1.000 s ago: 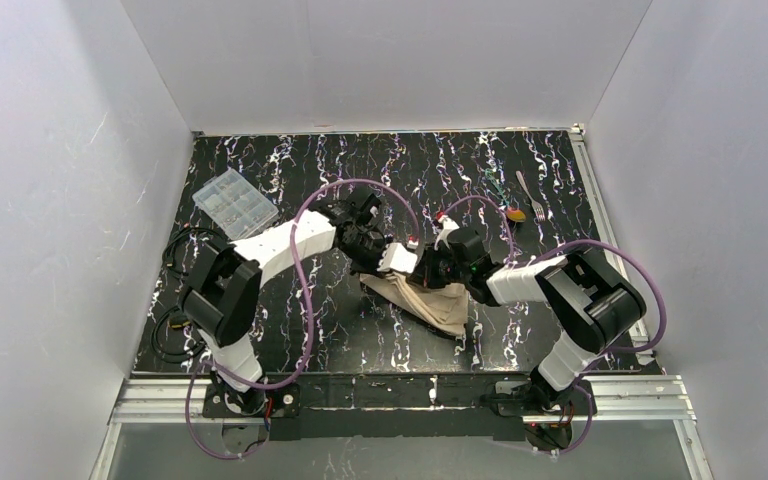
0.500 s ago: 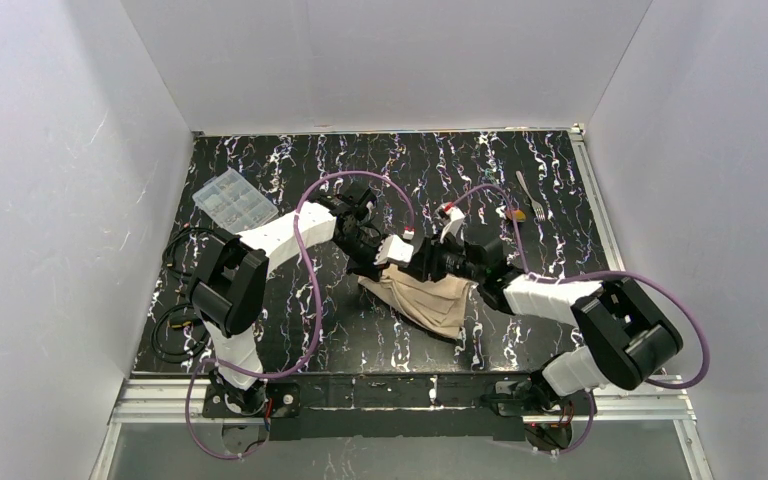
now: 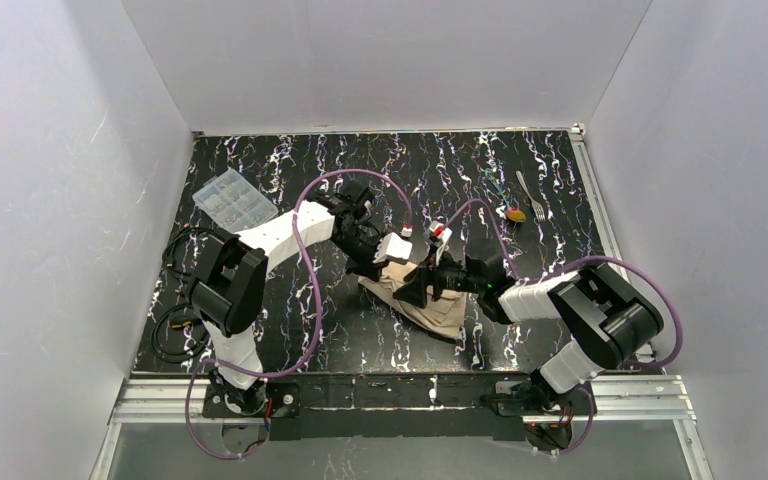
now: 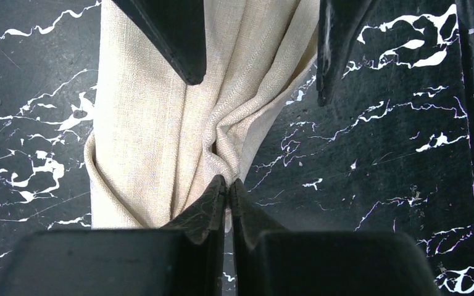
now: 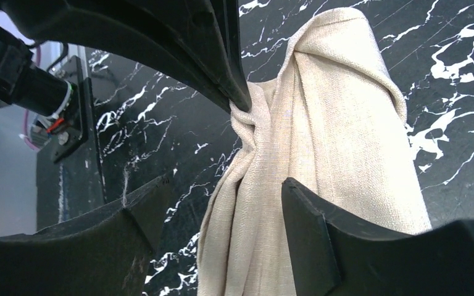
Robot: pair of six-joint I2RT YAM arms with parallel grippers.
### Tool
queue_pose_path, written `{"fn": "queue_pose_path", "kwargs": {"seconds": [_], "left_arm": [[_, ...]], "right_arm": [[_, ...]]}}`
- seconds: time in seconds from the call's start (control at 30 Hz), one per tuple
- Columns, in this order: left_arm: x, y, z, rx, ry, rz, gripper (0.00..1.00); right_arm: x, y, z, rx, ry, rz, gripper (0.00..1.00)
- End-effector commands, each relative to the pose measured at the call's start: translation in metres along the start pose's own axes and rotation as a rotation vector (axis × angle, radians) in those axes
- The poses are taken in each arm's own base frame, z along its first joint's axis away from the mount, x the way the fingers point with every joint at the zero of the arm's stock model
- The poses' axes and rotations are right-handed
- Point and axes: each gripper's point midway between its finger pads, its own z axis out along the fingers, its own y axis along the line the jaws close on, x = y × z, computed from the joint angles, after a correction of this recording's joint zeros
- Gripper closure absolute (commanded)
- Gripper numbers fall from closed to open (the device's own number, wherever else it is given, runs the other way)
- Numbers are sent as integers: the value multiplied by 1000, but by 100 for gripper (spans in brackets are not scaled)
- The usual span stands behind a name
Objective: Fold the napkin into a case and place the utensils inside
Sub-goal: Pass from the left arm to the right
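The tan napkin (image 3: 438, 306) lies bunched in long folds on the black marbled table (image 3: 290, 330). My left gripper (image 4: 228, 187) is shut on a gathered corner of the napkin (image 4: 154, 123), which twists into a knot of folds at its fingertips. My right gripper (image 5: 222, 213) stands open just above the napkin (image 5: 327, 154), with cloth lying between its fingers (image 5: 311, 234) but not pinched. In the top view the left gripper (image 3: 384, 270) is at the napkin's left end and the right gripper a little apart from it, nearer the napkin's middle. The silver fork (image 3: 530, 192) and orange-bowled spoon (image 3: 515, 213) rest at the far right.
A clear compartment box (image 3: 233, 202) sits at the far left of the table. Purple cables (image 3: 310, 250) loop over both arms. White walls enclose the table on three sides, and a metal rail (image 3: 400, 395) runs along the near edge.
My right gripper has opened and let go of the napkin, sliding slightly nearer and lower. The left gripper has kept its pinch on the corner and barely moved.
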Motion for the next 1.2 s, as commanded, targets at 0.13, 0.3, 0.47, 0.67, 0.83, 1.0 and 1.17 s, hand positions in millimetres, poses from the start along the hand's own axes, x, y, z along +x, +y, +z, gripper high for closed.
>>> {"fn": "queue_pose_path", "kwargs": {"seconds": [0.13,0.3,0.47,0.67,0.83,1.0,1.17], "left_arm": [[-6,-5,-7,24,-40,-25,100],[-6,-5,-7,31,-43,-32,100],[-5,-6,-7,35,-44,-32,100],[-4,-7,-7,40,-44,-29,100],[-4,-6,-7,38,-44,-34,100],[-4,-5,-9,31,-51,-46,100],[-7,0,-11,7,-73,-73,100]], "right_arm": [[-14,-13,17,35,-23,-249,23],[-17,-9,26,26,-49,-341,3],[-4,-9,37,36,-6,-391,2],[-5,-24,43,178,-13,-493,11],[-8,-24,48,227,-25,-552,21],[-10,-20,46,227,-88,-500,30],[-13,-4,41,166,-224,-376,34]]}}
